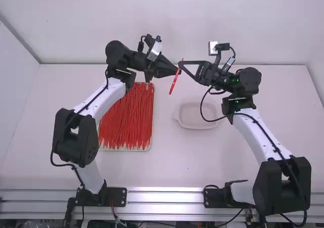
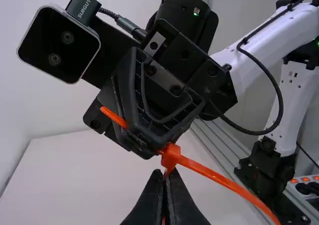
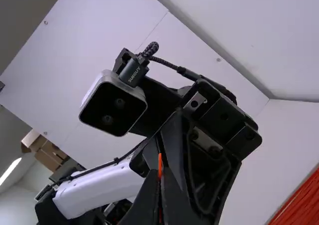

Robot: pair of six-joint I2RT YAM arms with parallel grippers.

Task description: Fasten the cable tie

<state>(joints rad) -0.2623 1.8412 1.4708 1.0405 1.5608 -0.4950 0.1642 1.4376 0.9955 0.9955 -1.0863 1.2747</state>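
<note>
A red cable tie (image 1: pixel 173 84) hangs in the air above the table's middle, between the two grippers. My left gripper (image 1: pixel 175 69) comes from the left and my right gripper (image 1: pixel 184 65) from the right, tip to tip. In the left wrist view the left gripper (image 2: pixel 164 175) is shut just below the tie's orange-red head (image 2: pixel 171 155), and the strap (image 2: pixel 224 180) trails away past it. In the right wrist view the right gripper (image 3: pixel 159 184) is shut on a thin red strip of the tie (image 3: pixel 160 166).
A flat tray (image 1: pixel 151 148) with a great many red cable ties lies left of the middle, under the left arm. A shallow pale container (image 1: pixel 197 116) sits right of it, below the grippers. Open table lies toward the front.
</note>
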